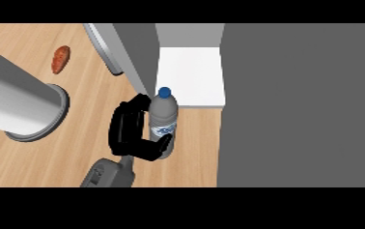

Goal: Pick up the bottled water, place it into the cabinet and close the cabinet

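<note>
The bottled water [162, 119] is gripped upright by the curled fingers [130, 108] of the left hand [121, 132], over the counter [43, 165], just short of the white shelf [191, 76] of the cabinet [285, 102], which lies straight beyond its cap [164, 92]

This looks like a kitchen. A light wooden bench [43, 165] carries a grey cabinet [285, 102], whose door [135, 54] stands open on a white shelf [191, 76]. Left of the cabinet lies a reddish-brown piece of food [61, 59], and further left stands a tall grey cylinder [21, 102] with a round base.
</note>
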{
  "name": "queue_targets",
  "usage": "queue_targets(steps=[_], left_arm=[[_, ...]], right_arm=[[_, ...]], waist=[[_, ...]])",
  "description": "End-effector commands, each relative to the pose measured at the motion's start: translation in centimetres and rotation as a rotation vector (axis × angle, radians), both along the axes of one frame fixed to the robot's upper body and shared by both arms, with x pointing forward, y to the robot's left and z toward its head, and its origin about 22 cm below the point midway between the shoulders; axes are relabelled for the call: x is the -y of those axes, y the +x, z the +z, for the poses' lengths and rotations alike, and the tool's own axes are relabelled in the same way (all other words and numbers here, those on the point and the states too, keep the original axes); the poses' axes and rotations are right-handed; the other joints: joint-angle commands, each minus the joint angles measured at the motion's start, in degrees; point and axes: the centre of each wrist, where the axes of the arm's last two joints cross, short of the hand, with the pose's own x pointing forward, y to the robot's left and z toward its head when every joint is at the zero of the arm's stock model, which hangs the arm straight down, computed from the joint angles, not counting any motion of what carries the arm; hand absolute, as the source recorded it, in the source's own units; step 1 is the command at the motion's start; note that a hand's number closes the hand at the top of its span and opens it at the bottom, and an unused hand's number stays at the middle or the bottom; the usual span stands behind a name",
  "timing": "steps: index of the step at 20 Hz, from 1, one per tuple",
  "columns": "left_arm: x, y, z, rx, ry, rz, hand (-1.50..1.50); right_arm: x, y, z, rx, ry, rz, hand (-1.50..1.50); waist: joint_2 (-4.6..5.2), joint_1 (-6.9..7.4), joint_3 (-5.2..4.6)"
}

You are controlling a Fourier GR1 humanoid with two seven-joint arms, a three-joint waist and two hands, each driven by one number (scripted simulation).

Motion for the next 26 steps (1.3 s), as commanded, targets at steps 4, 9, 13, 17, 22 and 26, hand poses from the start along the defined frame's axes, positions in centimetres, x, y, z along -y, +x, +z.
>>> queue_targets(steps=[4, 9, 13, 17, 22, 26], left_arm=[[5.6, -2.5, 5.4, 0.009, 0.049, -0.067, 1.50], [9.1, -2.1, 9.0, -0.008, 0.077, -0.054, 1.50], [10.9, 0.0, 13.1, 0.014, 0.086, 0.029, 1.50], [11.6, 1.6, 13.9, 0.006, 0.124, 0.079, 1.50], [12.1, 3.8, 12.0, 0.002, 0.183, 0.152, 1.50], [11.9, 6.7, 13.2, -0.028, 0.219, 0.152, 1.50]], right_arm=[[0.0, 0.6, 2.2, 0.053, 0.032, 0.023, -1.50], [-1.3, 2.1, 1.9, 0.074, 0.056, 0.018, -1.50], [-1.0, 1.7, 2.4, 0.100, 0.045, 0.011, -1.50], [0.1, 2.5, 1.9, 0.096, 0.029, 0.014, -1.50], [-0.5, 1.9, 3.0, 0.071, 0.025, 0.032, -1.50], [0.6, 2.3, 1.9, 0.095, 0.015, 0.016, -1.50]], waist=[[0.10, -0.39, -0.01], [0.38, -0.37, -0.03], [0.38, -1.03, -0.02], [0.38, -0.91, -0.01], [0.55, -1.93, -0.07], [0.50, -1.79, -0.03]])
